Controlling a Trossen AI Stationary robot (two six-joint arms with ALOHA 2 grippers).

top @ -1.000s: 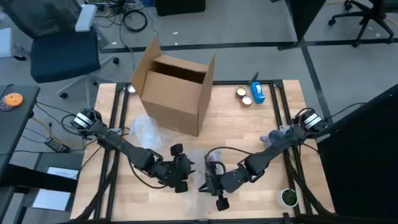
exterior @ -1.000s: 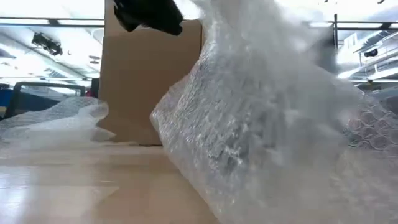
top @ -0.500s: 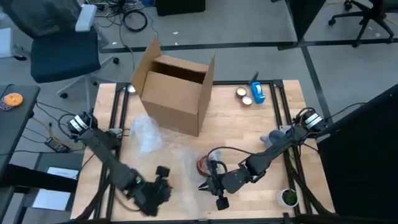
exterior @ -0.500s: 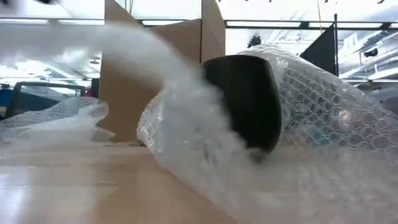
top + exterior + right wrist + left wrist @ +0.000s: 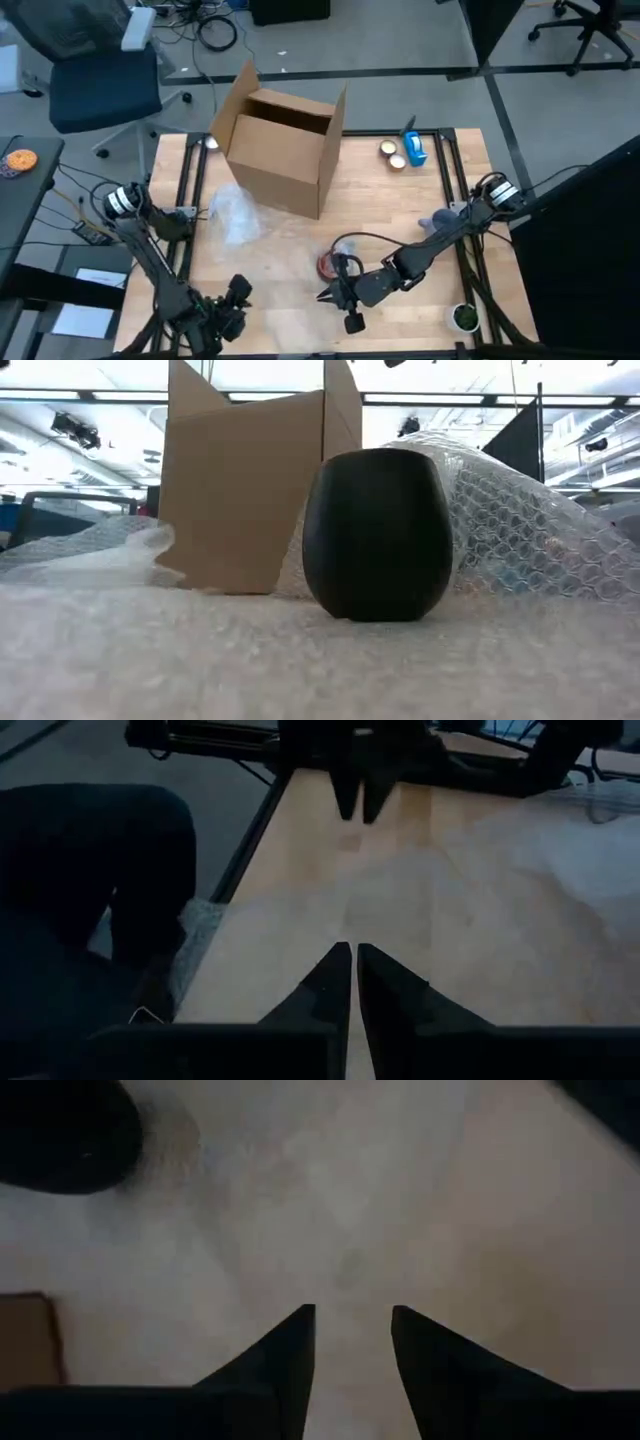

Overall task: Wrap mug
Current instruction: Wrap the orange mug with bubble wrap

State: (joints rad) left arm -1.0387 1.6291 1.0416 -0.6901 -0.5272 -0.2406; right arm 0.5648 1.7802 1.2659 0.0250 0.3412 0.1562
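Mug [image 5: 378, 535], one, on bubble wrap [image 5: 250, 660]

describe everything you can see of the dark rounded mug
The dark rounded mug looks matte black, barrel-shaped, widest at mid-body and narrowing toward its base. It stands upright on a clear bubble wrap sheet, with more wrap bunched right behind it and the brown cardboard box further back. No handle shows from the low view. Neither gripper touches it.

Wooden table [image 5: 370, 200] under bubble wrap [image 5: 300, 660], box [image 5: 283, 150]
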